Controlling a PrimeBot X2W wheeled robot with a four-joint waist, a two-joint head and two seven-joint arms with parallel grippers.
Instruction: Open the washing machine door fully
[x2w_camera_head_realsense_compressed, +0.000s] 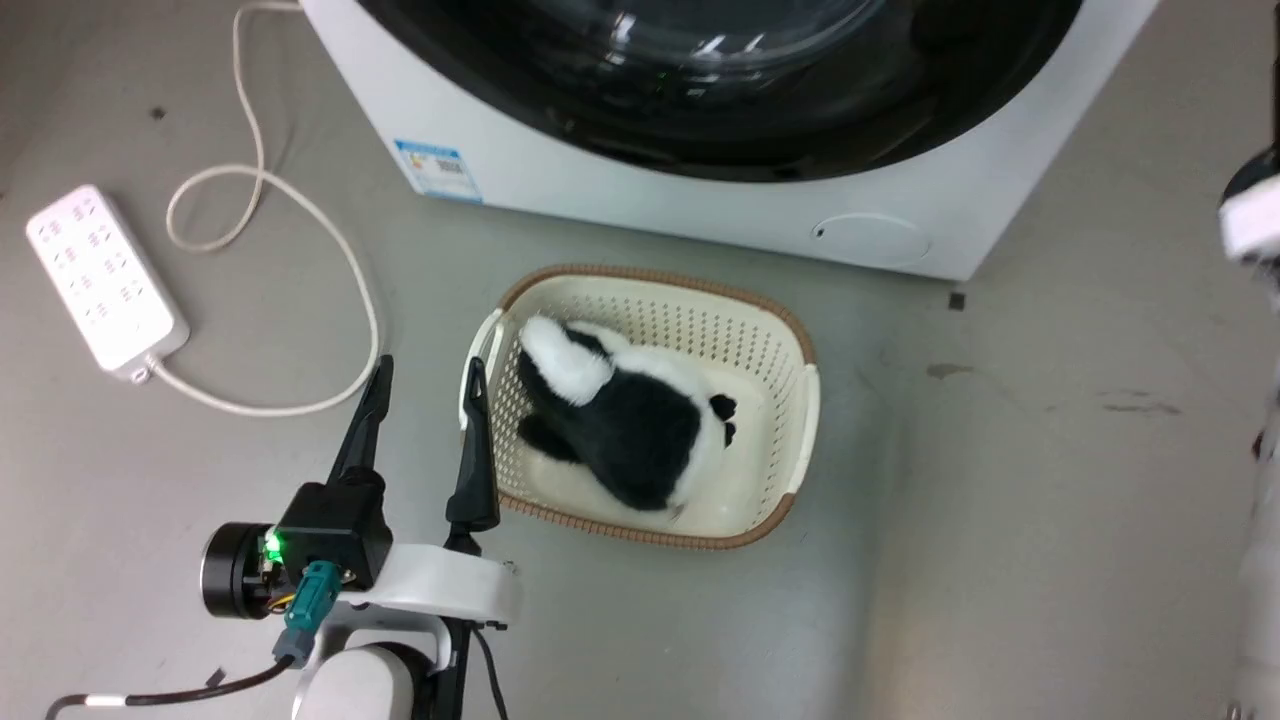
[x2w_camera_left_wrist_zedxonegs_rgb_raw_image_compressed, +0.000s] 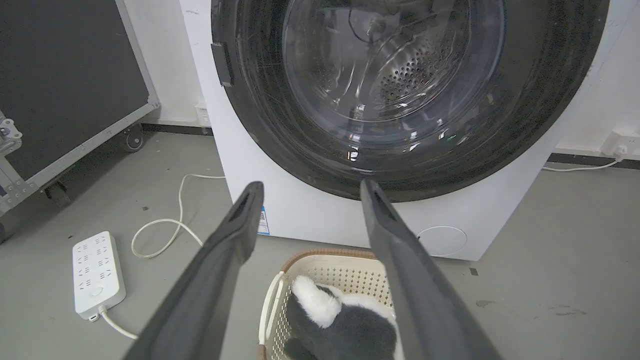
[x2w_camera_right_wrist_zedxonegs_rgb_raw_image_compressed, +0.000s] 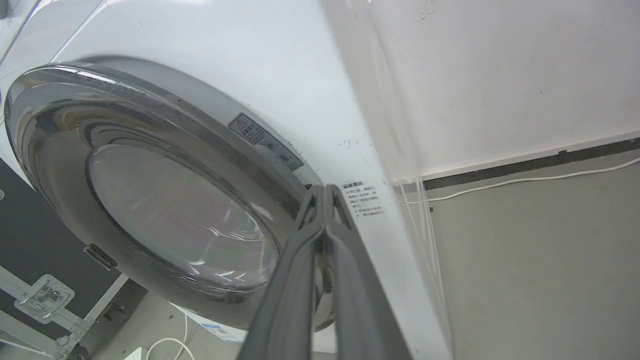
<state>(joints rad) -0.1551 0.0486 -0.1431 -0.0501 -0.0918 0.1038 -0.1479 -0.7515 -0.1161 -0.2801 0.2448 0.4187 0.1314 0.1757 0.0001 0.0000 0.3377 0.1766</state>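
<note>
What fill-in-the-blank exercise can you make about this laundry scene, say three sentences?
1. The end effector whose fingers are spread apart is the ____ one.
2. The washing machine door is not open; it is ____.
3. The soft toy lying in the basket is black and ____.

Missing words: left; closed; white.

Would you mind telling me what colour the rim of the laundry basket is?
The basket rim is brown, above cream walls; the head view shows it best.
</note>
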